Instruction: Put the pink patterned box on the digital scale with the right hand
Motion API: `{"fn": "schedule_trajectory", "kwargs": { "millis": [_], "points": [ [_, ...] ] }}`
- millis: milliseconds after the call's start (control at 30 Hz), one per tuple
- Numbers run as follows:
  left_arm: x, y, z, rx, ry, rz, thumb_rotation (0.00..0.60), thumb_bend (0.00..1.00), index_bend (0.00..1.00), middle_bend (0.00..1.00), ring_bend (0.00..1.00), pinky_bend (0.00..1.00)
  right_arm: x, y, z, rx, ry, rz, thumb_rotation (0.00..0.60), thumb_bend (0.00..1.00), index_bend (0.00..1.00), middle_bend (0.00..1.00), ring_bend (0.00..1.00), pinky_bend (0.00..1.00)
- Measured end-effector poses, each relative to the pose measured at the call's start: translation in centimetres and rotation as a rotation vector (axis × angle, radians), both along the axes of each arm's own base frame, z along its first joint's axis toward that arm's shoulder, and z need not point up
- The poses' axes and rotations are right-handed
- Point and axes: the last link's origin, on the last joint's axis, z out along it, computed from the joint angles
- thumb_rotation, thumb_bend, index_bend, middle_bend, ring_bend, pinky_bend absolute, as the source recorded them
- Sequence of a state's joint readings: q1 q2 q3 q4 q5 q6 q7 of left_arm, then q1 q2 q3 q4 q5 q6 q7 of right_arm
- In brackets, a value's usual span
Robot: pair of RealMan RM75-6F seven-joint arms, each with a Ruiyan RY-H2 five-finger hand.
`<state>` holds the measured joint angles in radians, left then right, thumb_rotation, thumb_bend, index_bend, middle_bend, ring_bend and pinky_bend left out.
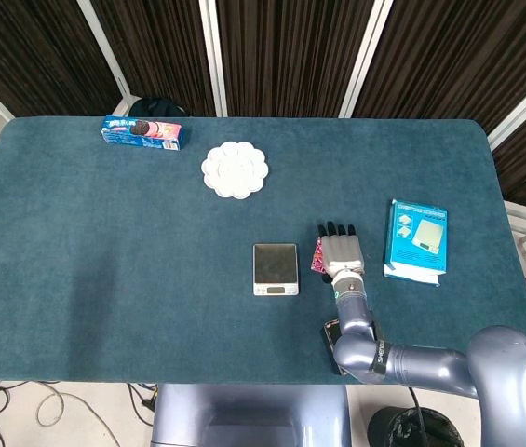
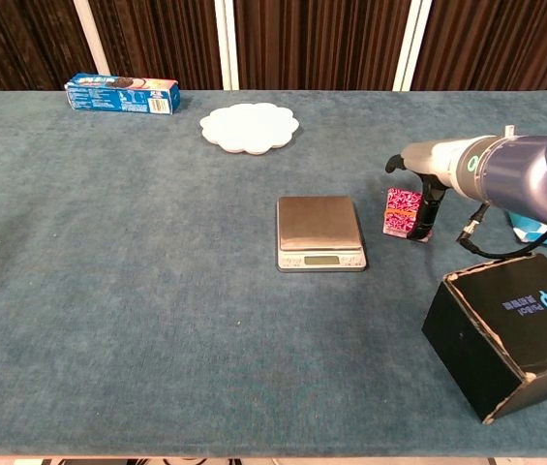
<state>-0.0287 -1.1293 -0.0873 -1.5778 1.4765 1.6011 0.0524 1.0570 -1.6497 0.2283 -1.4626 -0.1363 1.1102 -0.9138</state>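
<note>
Dark slatted panels back a counter [image 1: 104, 233] covered in blue-green felt. The right hand [image 1: 341, 253] lies over the pink patterned box [image 2: 403, 212], fingers pointing away from the robot; they have not closed on the box. The box stands upright on the felt, just to the right of the digital scale [image 1: 275, 268] and apart from it. It lies on the hand's scale-facing side, so the transfer would run leftward over a short span. The box is small, magenta with a dark busy print, taller than wide. The left hand is far from the box, so only the right is placed to act.
</note>
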Motion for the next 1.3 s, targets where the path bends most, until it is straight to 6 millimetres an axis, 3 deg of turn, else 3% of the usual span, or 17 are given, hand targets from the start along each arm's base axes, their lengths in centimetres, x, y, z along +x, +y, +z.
{"fn": "schedule_trajectory", "kwargs": {
  "millis": [300, 833, 1300],
  "points": [
    [0.0, 0.0, 0.0, 0.001, -0.002, 0.002, 0.6, 0.66, 0.06, 0.0, 0.0, 0.0, -0.6, -0.1, -0.3, -0.005, 0.017, -0.007, 0.6, 0.31, 0.0, 0.2, 0.2, 0.0],
    [0.0, 0.0, 0.1, 0.003, -0.007, 0.005, 0.6, 0.66, 0.06, 0.0, 0.0, 0.0, -0.6, -0.2, -0.6, -0.022, -0.001, -0.004, 0.6, 0.31, 0.0, 0.34, 0.3, 0.02],
    [0.0, -0.1, 0.1, 0.004, -0.012, 0.007, 0.6, 0.66, 0.06, 0.0, 0.0, 0.0, 3.6, 0.2, 0.6, -0.024, -0.078, 0.079, 0.6, 0.31, 0.0, 0.34, 0.3, 0.02]
  ]
}}
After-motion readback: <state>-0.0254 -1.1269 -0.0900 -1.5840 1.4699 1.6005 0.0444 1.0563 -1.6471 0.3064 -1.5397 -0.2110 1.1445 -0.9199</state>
